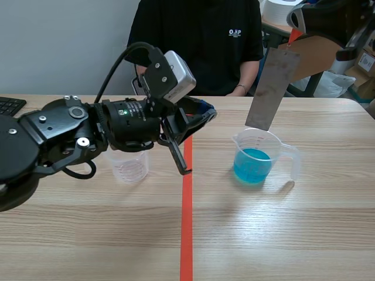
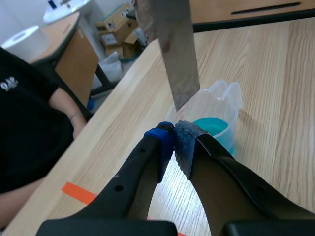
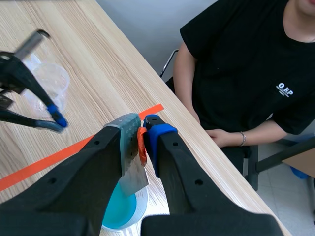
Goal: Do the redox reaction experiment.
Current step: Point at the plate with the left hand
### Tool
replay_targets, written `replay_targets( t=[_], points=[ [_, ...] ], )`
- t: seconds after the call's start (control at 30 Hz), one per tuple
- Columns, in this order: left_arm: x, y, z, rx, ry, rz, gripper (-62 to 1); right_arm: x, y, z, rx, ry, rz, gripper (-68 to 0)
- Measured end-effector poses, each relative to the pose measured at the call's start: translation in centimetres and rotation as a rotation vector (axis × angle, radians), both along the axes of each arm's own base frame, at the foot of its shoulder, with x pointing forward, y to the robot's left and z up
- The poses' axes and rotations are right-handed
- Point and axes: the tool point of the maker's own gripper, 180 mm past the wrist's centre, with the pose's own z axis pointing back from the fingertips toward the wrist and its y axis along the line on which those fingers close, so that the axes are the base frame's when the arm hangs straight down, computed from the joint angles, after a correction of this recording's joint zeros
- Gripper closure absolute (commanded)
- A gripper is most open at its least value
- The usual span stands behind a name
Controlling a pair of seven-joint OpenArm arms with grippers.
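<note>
A clear measuring beaker (image 1: 258,157) holding blue liquid stands on the table right of the tape line. A grey metal plate (image 1: 273,88) hangs tilted over it, its lower edge at the beaker's rim and above the liquid. My right gripper (image 1: 299,26) is shut on the orange-red tab at the plate's top end, and in the right wrist view the tab is pinched between the fingers above the beaker (image 3: 123,209). My left gripper (image 1: 206,111) is raised, shut on nothing, left of the beaker. Its pads (image 2: 162,142) meet just short of the beaker (image 2: 219,120) and plate (image 2: 174,54).
An empty clear cup (image 1: 130,167) stands left of the orange-red tape line (image 1: 186,222), partly behind my left arm. A person in a black shirt (image 1: 199,41) sits across the table. A keyboard corner (image 1: 9,105) lies at the far left. Boxes and furniture stand behind the right side.
</note>
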Motion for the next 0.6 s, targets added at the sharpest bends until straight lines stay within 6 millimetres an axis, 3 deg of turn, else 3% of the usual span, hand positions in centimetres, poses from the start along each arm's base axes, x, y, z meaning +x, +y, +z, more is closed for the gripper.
replay_targets(
  t=[0.23,0.47,0.6],
  points=[
    [2.6,-0.6,-1.8,0.011,0.030,0.041,-4.9,0.0,0.0,0.0,0.000,0.000,0.000,-1.7],
    [3.1,-3.2,-1.3,0.000,-0.003,0.004,-4.9,0.0,0.0,0.0,0.000,0.000,0.000,-1.7],
    [2.7,-4.6,-2.5,0.029,0.009,-0.015,-4.9,0.0,0.0,0.0,0.000,0.000,0.000,-1.7]
  ],
)
